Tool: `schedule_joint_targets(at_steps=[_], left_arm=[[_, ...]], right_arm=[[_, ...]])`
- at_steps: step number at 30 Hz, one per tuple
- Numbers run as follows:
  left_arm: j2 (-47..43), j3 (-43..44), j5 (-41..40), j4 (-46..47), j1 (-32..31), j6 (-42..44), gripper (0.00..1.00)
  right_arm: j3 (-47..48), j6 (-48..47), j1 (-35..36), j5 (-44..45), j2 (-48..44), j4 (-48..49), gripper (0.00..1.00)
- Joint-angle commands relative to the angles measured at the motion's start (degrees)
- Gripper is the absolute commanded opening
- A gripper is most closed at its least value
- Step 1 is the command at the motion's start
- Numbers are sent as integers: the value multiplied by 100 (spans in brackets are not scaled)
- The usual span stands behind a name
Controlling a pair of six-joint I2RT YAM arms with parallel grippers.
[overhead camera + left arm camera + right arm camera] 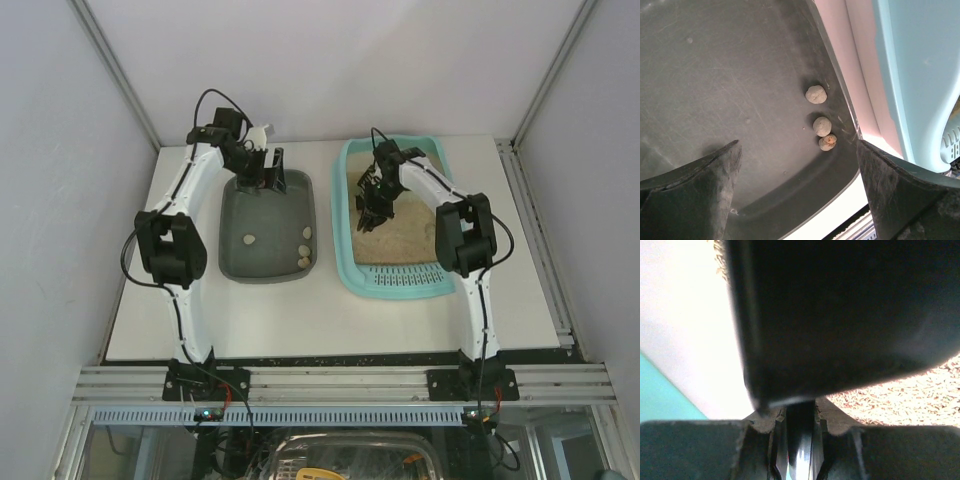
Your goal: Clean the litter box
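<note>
The light-turquoise litter box (345, 262) with beige litter (405, 235) lies on the right of the table. My right gripper (376, 192) reaches into its far half, shut on the handle of a black scoop (369, 212). In the right wrist view the scoop (840, 315) fills the upper frame, its handle (800, 440) clamped in my right gripper (800, 415), with litter (910, 395) below. My left gripper (268, 166) hangs open over the far end of the dark grey tray (232, 262). In the left wrist view my left gripper (797, 165) holds nothing.
Several pale clumps (304, 250) lie in the grey tray, three of them (822, 124) near its right wall (840, 95) in the left wrist view. The litter box rim (910, 75) runs close beside that tray. White walls enclose the table on three sides.
</note>
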Motion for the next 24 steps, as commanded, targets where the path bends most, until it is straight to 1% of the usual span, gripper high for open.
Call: schedule_joint_targets(at_steps=[1, 4, 6, 8, 10, 13, 17, 21, 24], left_arm=[[-272, -109, -61, -61, 32, 179, 100], [-311, -182, -81, -65, 27, 192, 100], [-326, -179, -121, -86, 36, 206, 100], [-350, -171, -140, -81, 59, 220, 100], [-379, -169, -174, -73, 95, 216, 100], [-402, -210, -223, -66, 103, 221, 100], [-441, -289, -218, -54, 102, 217, 100], [-457, -309, -243, -37, 104, 221, 100], [-453, -304, -250, -21, 104, 212, 100]], right_arm=[[-702, 319, -220, -852, -617, 608, 0], [-1513, 544, -460, -1320, -1128, 1464, 0], [-2168, 889, -649, -1899, -1392, 2215, 0], [-2570, 1162, -786, -2338, -1516, 2784, 0], [-2686, 1195, -828, -2480, -1551, 2985, 0], [-2408, 887, -778, -2370, -1394, 2570, 0], [-1513, 325, -527, -1803, -902, 1429, 0], [-876, 147, -272, -1333, -556, 729, 0], [-216, -11, -99, -736, -125, -125, 0]])
